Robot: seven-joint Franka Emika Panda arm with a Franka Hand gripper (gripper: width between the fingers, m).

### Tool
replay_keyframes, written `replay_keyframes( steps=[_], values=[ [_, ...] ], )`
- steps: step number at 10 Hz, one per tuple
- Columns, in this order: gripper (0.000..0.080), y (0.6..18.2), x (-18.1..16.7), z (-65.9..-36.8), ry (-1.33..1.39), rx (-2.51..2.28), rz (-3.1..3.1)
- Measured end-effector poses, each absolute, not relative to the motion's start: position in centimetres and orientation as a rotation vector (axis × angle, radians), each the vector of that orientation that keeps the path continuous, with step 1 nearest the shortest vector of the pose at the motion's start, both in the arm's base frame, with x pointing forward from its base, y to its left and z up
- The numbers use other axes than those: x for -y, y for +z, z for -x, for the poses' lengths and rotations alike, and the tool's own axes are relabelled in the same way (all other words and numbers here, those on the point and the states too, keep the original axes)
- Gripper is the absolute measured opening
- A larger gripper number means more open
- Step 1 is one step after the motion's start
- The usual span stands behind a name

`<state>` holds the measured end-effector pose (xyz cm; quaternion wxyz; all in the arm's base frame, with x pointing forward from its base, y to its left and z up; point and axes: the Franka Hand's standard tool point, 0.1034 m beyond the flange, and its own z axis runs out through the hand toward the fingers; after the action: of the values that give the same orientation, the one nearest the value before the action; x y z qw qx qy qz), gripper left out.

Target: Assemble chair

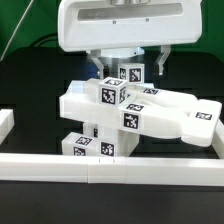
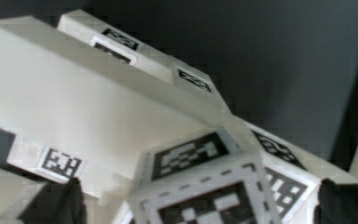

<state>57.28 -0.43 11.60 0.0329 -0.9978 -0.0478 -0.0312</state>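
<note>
Fingers [image 1: 128, 66] spread wide above the partly built chair [image 1: 130, 112] on the black tabletop [image 1: 205, 75], gripping nothing.

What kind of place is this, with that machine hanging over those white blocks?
Probably a robotics lab test bench. A robot gripper hangs open over white chair parts covered in black-and-white tags, on a dark table fenced by a white rail.

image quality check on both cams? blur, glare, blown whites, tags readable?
Exterior view: even lighting, white chair parts near blown out with faint edges, tags small and slightly fuzzy but readable, gripper a bit soft against green and dark background. Wrist view: very close, soft and slightly blurred, nearest tag cropped at the frame edge, shadowed faces grey, no hard glare.
</note>
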Motion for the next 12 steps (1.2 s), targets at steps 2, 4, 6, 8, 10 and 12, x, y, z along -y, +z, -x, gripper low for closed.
replay_keyframes(
  steps=[2, 4, 6, 8, 10, 12],
  values=[
    [0.0648, 11.6, 0.48, -57.28, -0.102, 0.313, 3.064],
    [0.0639, 11.6, 0.48, -57.28, -0.101, 0.309, 3.064],
    [0.0306, 11.6, 0.48, -57.28, -0.101, 0.309, 3.064],
    [0.0279, 11.6, 0.48, -57.28, -0.1, 0.269, 3.067],
    [0.0279, 11.6, 0.44, -57.29, -0.096, 0.098, 3.071],
    [0.0279, 11.6, 0.24, -57.27, -0.085, -0.201, 3.059]
  ],
)
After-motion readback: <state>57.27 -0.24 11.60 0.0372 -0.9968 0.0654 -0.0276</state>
